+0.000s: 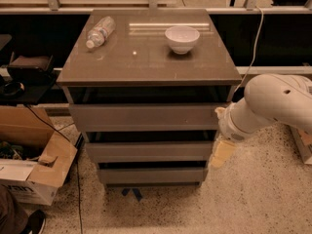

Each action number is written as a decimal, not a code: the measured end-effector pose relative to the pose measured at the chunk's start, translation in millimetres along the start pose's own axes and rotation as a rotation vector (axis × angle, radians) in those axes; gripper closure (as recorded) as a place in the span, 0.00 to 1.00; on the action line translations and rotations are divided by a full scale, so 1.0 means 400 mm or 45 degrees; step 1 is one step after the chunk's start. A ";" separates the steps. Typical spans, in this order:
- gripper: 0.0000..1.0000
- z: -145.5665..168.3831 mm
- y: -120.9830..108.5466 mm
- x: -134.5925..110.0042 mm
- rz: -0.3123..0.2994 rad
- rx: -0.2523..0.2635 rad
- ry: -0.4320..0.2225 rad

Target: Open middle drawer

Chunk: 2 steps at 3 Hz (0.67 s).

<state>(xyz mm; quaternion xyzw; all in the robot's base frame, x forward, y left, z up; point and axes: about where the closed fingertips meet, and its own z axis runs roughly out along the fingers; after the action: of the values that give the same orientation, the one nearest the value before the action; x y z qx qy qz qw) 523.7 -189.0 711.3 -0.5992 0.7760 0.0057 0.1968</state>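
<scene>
The middle drawer (146, 150) is the second of three grey-brown fronts in the cabinet, plain and without a handle. It sits between the taller top front (144, 117) and the lowest front (148, 174), and looks pushed in. My gripper (222, 152), pale yellow, hangs from the white arm (273, 104) at the right end of the middle drawer's front, by the cabinet's right side. I cannot tell whether it touches the panel.
A white bowl (182, 38) and a plastic bottle (100, 31) lie on the cabinet top (146, 62). An open cardboard box (34, 167) stands on the floor to the left. A dark shelf with gear (24, 77) is at far left. Speckled floor lies in front.
</scene>
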 end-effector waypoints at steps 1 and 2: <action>0.00 0.004 0.007 0.015 0.005 0.002 0.048; 0.00 0.059 0.029 0.028 0.037 0.013 0.019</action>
<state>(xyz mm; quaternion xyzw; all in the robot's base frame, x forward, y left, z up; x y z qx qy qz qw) 517.7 -190.4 683.4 -0.5870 0.7860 0.0001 0.1939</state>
